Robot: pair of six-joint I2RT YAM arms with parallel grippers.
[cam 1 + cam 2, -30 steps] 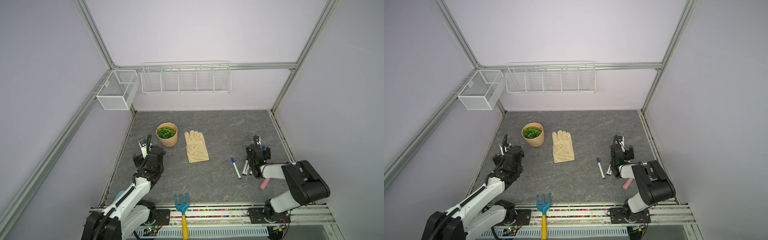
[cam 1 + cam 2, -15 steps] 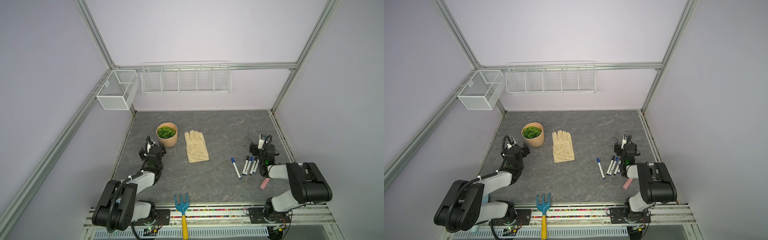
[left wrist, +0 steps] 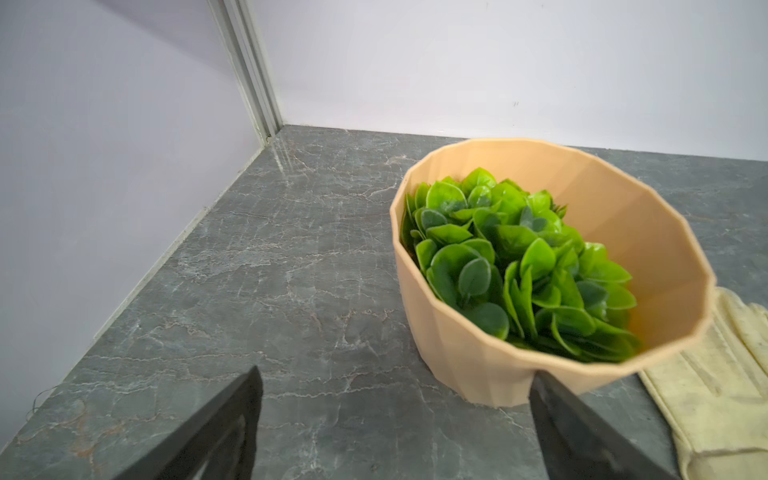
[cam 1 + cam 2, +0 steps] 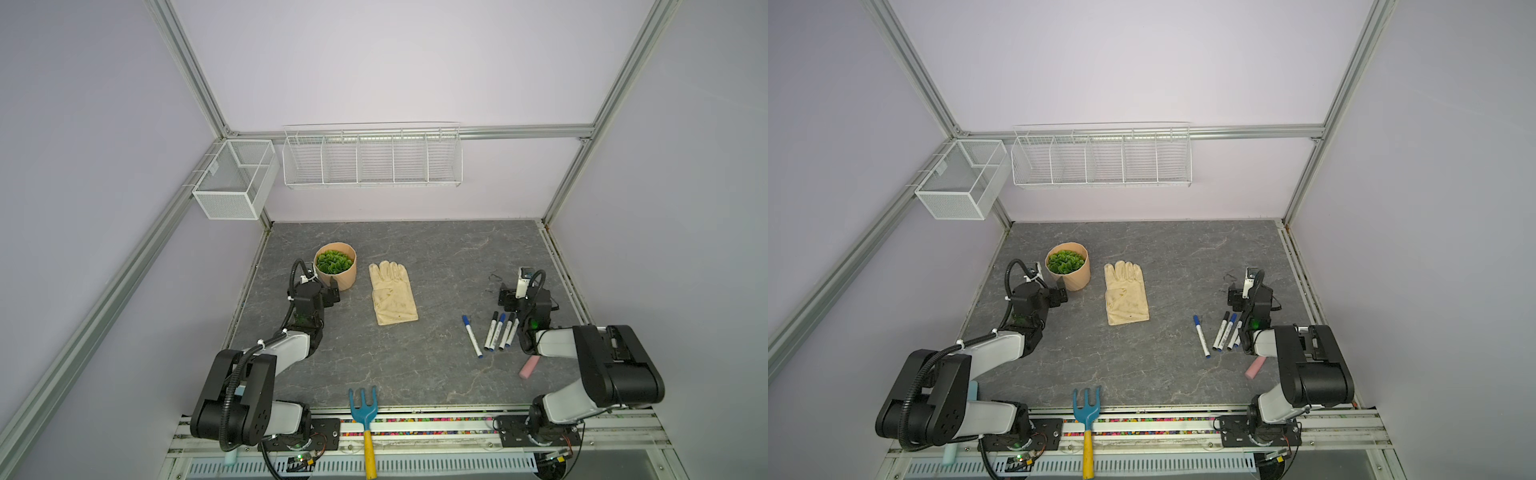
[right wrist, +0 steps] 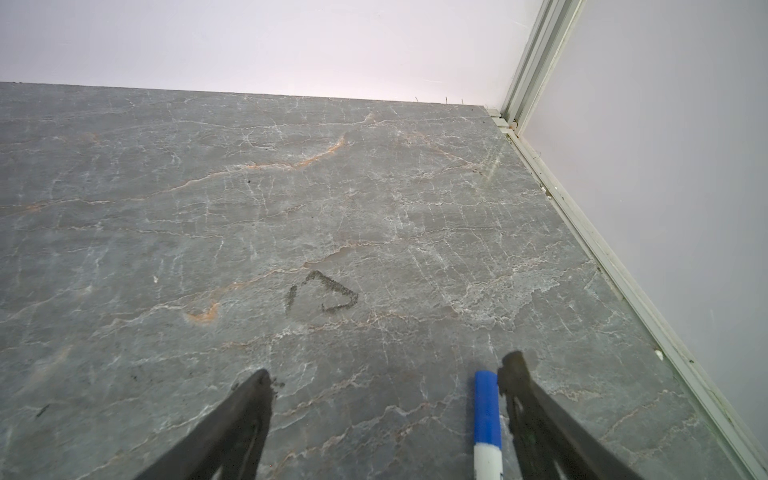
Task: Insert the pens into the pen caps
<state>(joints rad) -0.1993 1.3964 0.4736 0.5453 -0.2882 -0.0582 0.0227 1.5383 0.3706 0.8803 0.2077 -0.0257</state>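
Pens (image 4: 498, 332), capped, lie side by side on the table (image 4: 415, 249) at the right, one blue-capped pen (image 5: 486, 407) reaching between the spread fingers (image 5: 536, 415) of the empty right end effector (image 5: 386, 368), just beside one finger, while the left end effector (image 3: 397, 376) gapes empty near the plant pot (image 3: 457, 353).

No word, brand or number can be read anywhere: the pens (image 4: 491, 331) carry dark print on their white barrels that is too small to make out, and the only sign is a rough dark triangle (image 5: 322, 293), open at one corner, drawn on the grey table (image 5: 166, 199).
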